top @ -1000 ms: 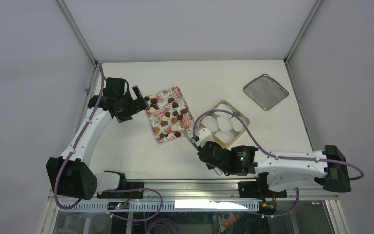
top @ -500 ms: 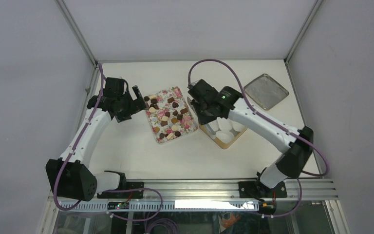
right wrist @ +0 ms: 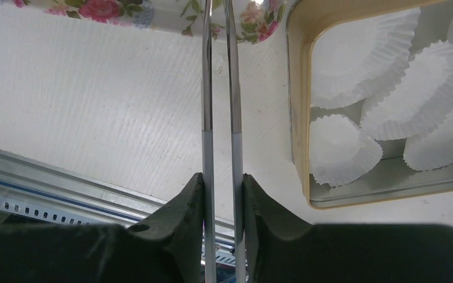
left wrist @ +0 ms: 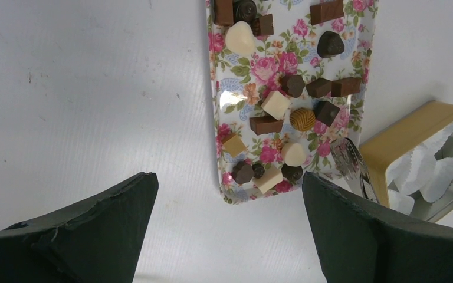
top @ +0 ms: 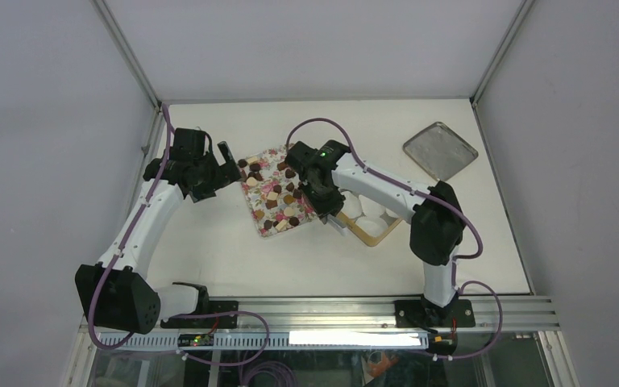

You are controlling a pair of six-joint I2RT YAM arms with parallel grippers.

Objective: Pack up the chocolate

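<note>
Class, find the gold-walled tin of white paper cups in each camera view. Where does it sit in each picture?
Top external: tin at centre, just right of the floral tray, partly hidden.
Left wrist: tin at the right edge, lower half.
Right wrist: tin at upper right.
Shared landmark: the floral tray, beside the tin in every view.

The white table (top: 234,250) carries three things directly. A pink floral tray (left wrist: 269,66) lies askew near its middle, and just beside the tray's right edge sits a square gold-walled tin (left wrist: 410,134) lined with white paper cups. A flat silver lid (top: 440,151) rests well apart, toward the far right corner.
</note>
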